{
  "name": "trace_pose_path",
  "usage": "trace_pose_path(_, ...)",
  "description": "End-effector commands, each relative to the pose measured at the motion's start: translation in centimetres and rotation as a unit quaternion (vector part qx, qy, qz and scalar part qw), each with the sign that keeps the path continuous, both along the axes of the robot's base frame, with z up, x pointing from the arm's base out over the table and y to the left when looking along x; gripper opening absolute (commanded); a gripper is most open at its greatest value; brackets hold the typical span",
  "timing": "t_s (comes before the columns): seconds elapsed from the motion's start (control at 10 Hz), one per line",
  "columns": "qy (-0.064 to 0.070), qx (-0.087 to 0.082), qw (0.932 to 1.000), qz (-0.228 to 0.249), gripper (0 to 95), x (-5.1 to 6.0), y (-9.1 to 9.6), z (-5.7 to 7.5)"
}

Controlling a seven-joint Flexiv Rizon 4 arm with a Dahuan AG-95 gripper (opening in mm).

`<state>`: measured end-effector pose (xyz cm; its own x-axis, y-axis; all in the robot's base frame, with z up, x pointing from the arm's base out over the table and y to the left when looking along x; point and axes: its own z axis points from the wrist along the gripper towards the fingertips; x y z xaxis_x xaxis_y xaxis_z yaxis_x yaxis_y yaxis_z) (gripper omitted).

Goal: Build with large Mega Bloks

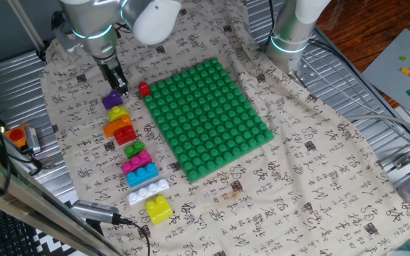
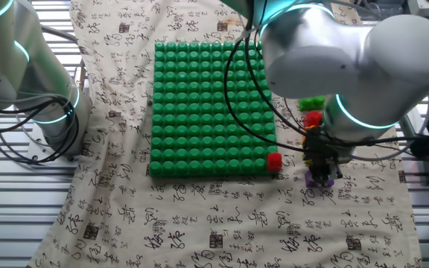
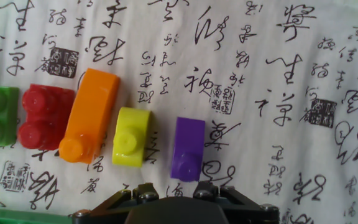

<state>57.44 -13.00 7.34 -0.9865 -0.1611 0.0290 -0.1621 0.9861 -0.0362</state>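
Under the bricks, cloth (image 3: 278, 74) with black calligraphy, illegible.

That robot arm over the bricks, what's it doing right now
The arm's gripper hangs just above a purple brick at the end of a row of loose Mega Bloks on the printed cloth. It holds nothing, and its fingers are partly open. One small red brick sits at the corner of the green baseplate, which otherwise carries no bricks.
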Motion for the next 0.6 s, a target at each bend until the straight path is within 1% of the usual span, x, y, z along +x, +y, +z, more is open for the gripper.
trace_pose_path(0.1, 0.014, 0.001, 0.9999, -0.002, 38.0, 0.13, 0.03, -0.07)
trace_pose_path(0.4, 0.015, 0.000, 0.9995, -0.028, 38.0, 0.13, 0.03, -0.07)
trace_pose_path(0.5, 0.016, -0.004, 0.9989, -0.043, 38.0, 0.13, 0.03, -0.07)
trace_pose_path(0.6, 0.016, -0.004, 0.9990, -0.042, 38.0, 0.13, 0.03, -0.07)
